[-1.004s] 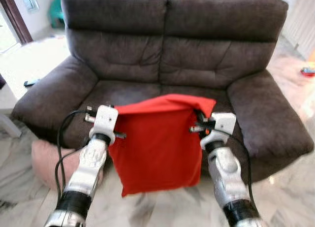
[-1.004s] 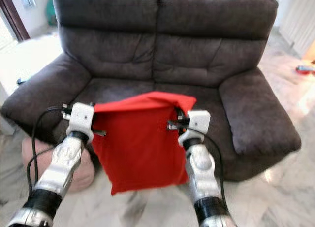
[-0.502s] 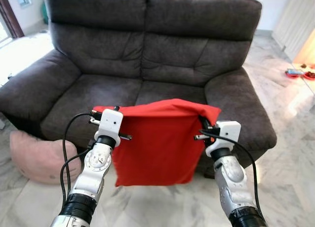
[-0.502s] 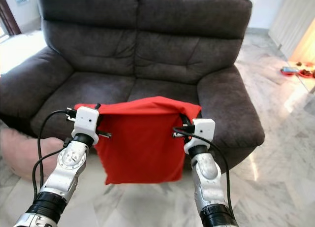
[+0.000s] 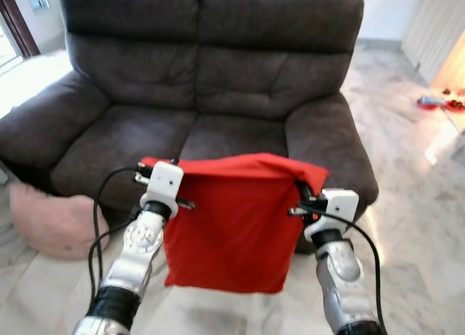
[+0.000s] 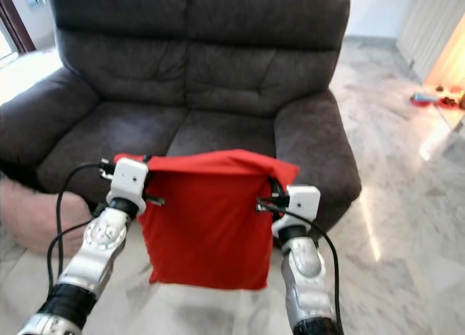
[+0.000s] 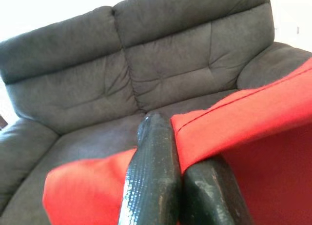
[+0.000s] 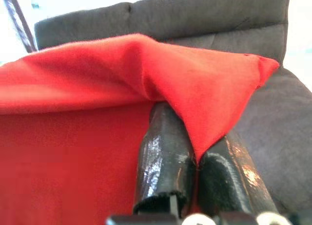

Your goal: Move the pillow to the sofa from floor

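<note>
A red pillow (image 5: 229, 226) hangs flat in the air in front of the dark grey sofa (image 5: 211, 81), held by its two upper corners. My left gripper (image 5: 151, 168) is shut on the pillow's upper left corner, my right gripper (image 5: 304, 193) is shut on its upper right corner. In the left wrist view the black fingers (image 7: 153, 171) pinch the red cloth (image 7: 234, 117) with the sofa (image 7: 146, 73) beyond. The right wrist view shows the fingers (image 8: 165, 161) clamped on a red fold (image 8: 195, 88). The pillow's lower edge hangs above the marble floor (image 5: 421, 226).
A pale pink cushion (image 5: 51, 219) lies on the floor by the sofa's left armrest (image 5: 40, 124). The sofa seat (image 5: 174, 139) is bare. Small red items (image 5: 436, 101) lie on the floor at the far right. A doorway frame (image 5: 14, 19) stands at the far left.
The camera has shifted, so the sofa now sits a little farther and more to the left. The pillow stays held between both grippers, hanging slightly lower in the picture.
</note>
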Controlling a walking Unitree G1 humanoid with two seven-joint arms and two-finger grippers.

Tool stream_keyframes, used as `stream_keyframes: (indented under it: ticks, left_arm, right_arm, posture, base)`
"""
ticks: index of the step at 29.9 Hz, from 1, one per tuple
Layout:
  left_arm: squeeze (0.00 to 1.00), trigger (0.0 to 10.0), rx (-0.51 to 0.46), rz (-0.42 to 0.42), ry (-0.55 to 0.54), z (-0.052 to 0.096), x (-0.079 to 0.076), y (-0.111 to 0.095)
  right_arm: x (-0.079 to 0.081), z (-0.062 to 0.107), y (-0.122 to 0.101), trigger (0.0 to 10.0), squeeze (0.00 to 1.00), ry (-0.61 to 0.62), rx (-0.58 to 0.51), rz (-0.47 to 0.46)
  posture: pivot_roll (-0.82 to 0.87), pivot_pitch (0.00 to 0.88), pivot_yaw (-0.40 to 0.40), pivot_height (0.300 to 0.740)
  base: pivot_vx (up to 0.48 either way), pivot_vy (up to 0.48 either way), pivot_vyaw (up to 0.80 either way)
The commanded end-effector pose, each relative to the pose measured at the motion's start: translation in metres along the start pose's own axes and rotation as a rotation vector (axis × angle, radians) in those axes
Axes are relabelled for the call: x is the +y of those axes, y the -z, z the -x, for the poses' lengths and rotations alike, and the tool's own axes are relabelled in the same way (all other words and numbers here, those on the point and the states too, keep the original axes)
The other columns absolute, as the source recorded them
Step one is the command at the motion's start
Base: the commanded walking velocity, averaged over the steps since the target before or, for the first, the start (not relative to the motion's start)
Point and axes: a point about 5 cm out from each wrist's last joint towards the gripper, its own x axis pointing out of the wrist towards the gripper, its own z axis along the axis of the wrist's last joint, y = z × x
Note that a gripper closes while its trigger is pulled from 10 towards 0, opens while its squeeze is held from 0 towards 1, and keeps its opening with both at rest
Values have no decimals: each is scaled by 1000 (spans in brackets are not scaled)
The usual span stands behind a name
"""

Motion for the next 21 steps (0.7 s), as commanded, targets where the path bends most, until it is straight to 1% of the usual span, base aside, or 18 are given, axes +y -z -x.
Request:
stream_keyframes:
  ticks: [1,6,9,11,13,18,21]
  left_arm:
    - [0,10000,-92,3,-94,-5,22,-19]
    - [0,10000,-95,3,-95,-1,21,-19]
    - [0,10000,-91,3,-96,0,20,-18]
    - [0,10000,-87,12,-82,-1,19,-18]
    - [0,10000,-93,41,-81,0,17,-18]
    - [0,10000,-96,57,-72,5,11,-18]
    - [0,10000,-95,62,-68,4,10,-19]
  right_arm:
    - [-26,4,-9,10000,0,124,-40,2]
    - [-26,7,-8,10000,0,115,-27,3]
    - [-25,5,-8,10000,0,113,-26,1]
    - [-24,4,-10,10000,0,106,-28,0]
    - [-22,3,-9,10000,0,96,-26,2]
    - [-20,5,-8,10000,0,92,-20,-1]
    - [-19,4,-8,10000,0,90,-20,-4]
  posture:
    - [34,0,-7,740]
    - [45,0,-14,740]
    - [49,0,-23,740]
    - [50,0,-25,740]
    - [53,0,-28,740]
    - [52,0,-30,740]
    - [55,0,-32,740]
  base:
    - [0,-247,0]
    - [0,0,0]
    - [0,0,0]
    - [0,0,0]
    - [0,0,0]
    - [0,0,0]
    - [0,0,0]
